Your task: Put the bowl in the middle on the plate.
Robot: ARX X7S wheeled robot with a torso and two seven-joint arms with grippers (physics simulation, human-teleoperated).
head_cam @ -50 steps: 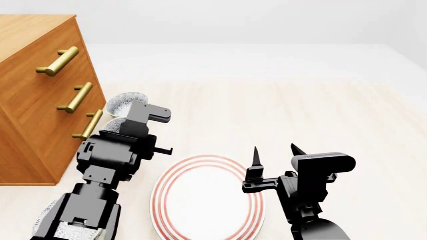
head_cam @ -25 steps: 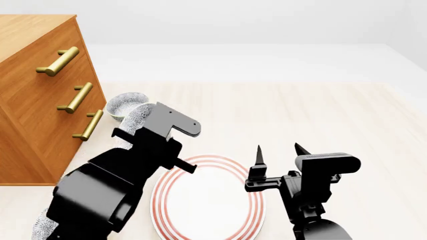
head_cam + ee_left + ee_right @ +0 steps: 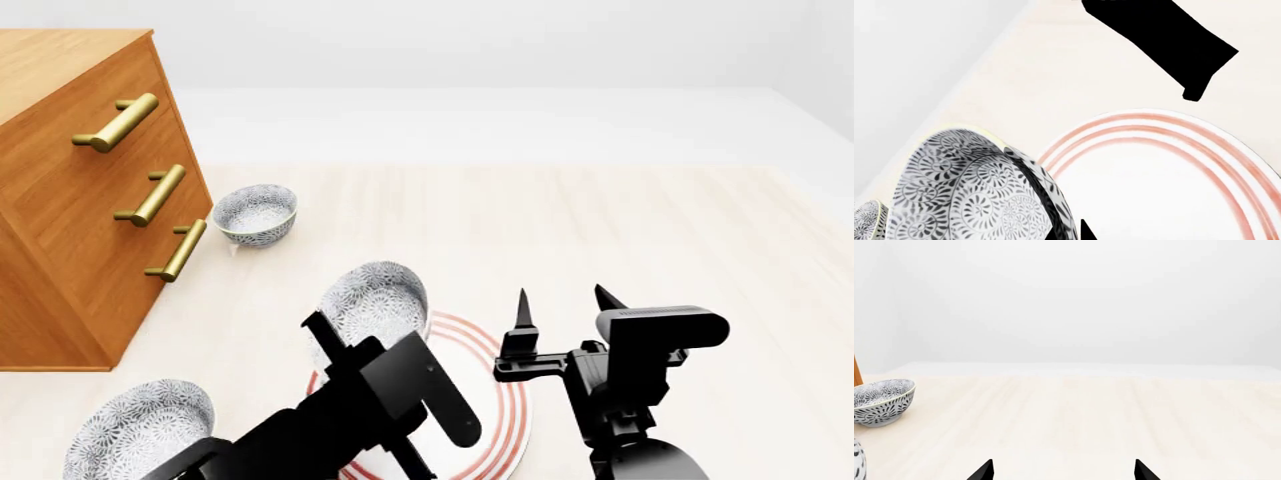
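The bowl (image 3: 375,299), patterned grey-blue on white, hangs tilted over the left rim of the plate (image 3: 513,398), a white plate with red rings. My left gripper (image 3: 350,345) is shut on the bowl's rim. In the left wrist view the bowl (image 3: 967,185) fills the lower corner, its wall pinched in the left gripper (image 3: 1066,231), with the plate (image 3: 1174,175) beside and below it. My right gripper (image 3: 561,300) stands open over the plate's right edge, empty. The right wrist view shows the right gripper (image 3: 1063,470) with only bare floor between its tips.
A wooden dresser (image 3: 80,200) with brass handles stands at the left. A look-alike bowl (image 3: 255,213) sits beside it farther back, seen as the bowl (image 3: 881,400) in the right wrist view. Another look-alike bowl (image 3: 142,440) sits near the front left.
My left arm has swung right, away from the dresser, carrying the bowl up and over the plate's left edge. The two other bowls are now uncovered. The right arm has barely moved.
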